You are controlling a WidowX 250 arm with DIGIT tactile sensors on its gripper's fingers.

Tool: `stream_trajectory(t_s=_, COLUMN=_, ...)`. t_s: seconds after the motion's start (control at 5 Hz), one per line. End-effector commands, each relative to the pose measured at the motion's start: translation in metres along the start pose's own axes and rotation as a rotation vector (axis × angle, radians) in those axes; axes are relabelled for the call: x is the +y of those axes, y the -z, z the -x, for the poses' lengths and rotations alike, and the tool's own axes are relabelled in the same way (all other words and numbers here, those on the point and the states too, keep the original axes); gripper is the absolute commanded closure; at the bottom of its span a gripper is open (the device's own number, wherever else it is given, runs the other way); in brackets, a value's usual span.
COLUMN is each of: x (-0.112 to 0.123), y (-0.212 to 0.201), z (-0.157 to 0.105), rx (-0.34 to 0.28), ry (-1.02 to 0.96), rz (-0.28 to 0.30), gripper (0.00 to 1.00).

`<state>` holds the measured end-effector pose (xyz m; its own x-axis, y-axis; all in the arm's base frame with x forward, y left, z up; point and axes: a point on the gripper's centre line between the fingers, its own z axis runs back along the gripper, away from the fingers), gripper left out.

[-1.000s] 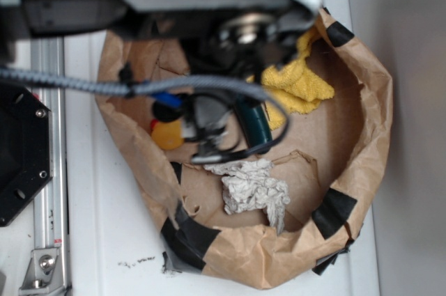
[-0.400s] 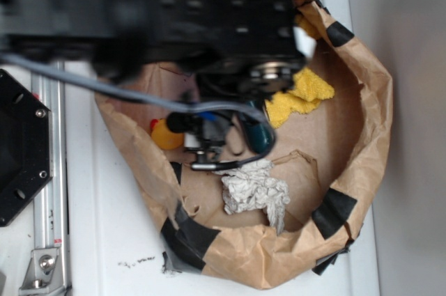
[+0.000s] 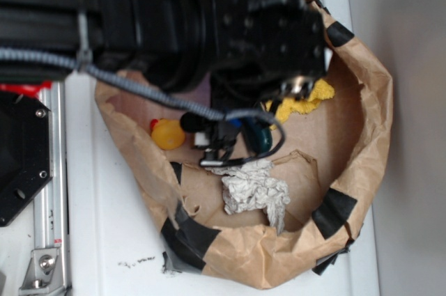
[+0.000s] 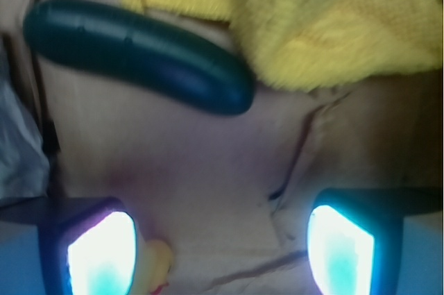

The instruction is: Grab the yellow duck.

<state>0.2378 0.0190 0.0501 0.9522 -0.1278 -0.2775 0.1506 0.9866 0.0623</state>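
Note:
The yellow duck [image 3: 168,134] sits on the floor of the brown paper bag, near its left wall. In the wrist view only an edge of the duck [image 4: 157,264] shows, just inside my left finger [image 4: 100,257] at the bottom. My gripper [image 4: 220,253] is open, with bare paper between its fingers. From outside, the gripper [image 3: 203,136] hangs just right of the duck, largely hidden under the black arm.
A dark green cucumber toy [image 4: 139,52] [image 3: 259,136] lies ahead of the fingers, with a fluffy yellow towel [image 4: 326,24] [image 3: 303,101] beyond it. A crumpled grey cloth [image 3: 254,188] lies near the front of the bag. The bag's taped rim [image 3: 362,136] rings everything.
The arm has swung further over the bag and now hides more of the towel. The gripper has moved lower, so the duck shows more fully.

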Motion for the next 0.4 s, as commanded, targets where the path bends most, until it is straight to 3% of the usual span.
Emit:
stream_trajectory(t_s=0.0, x=0.0013, y=-0.0084, z=0.0158, rx=-0.023, ry=0.034, rz=-0.027, gripper=0.0)
stream_trajectory(t_s=0.2, x=0.0052, y=-0.0056, z=0.0251, rx=-0.033, ry=0.043, rz=-0.021, gripper=0.0)
